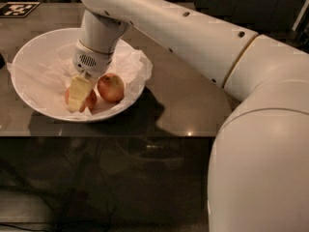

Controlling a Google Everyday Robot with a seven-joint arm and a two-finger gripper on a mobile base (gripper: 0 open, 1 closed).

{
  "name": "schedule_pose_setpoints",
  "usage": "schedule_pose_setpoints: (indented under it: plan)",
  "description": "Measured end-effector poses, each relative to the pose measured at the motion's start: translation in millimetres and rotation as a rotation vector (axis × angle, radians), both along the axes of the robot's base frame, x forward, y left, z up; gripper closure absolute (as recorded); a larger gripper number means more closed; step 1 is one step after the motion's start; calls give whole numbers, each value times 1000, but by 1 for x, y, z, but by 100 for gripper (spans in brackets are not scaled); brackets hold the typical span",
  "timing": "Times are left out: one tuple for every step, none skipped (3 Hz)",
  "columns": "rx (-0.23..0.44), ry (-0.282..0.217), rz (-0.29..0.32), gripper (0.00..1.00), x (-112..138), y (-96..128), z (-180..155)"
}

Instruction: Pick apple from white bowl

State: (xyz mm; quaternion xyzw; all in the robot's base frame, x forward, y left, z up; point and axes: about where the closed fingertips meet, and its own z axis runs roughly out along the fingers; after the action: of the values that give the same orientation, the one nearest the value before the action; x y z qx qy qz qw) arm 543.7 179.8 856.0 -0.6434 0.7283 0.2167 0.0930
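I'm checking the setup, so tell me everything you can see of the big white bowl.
The wide, shallow, glossy white round bowl sits upright on the dark table, lined with crumpled white tissue paper. Two red-orange apples lie inside. The arm's pincer reaches down in at the partly hidden one.

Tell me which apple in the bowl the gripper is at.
The left apple, mostly hidden behind the gripper, which reaches down into the bowl. The right apple lies beside it in full view.
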Motion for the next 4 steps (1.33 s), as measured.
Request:
schedule_pose_setpoints:
  plan:
    - [13,-30,-13,100,-4,-5,22]
    - [70,-85,2,100,-13,-10,65]
    - [117,-133,42,100,-18,-11,107]
    - [139,-210,62,100,-22,-8,156]
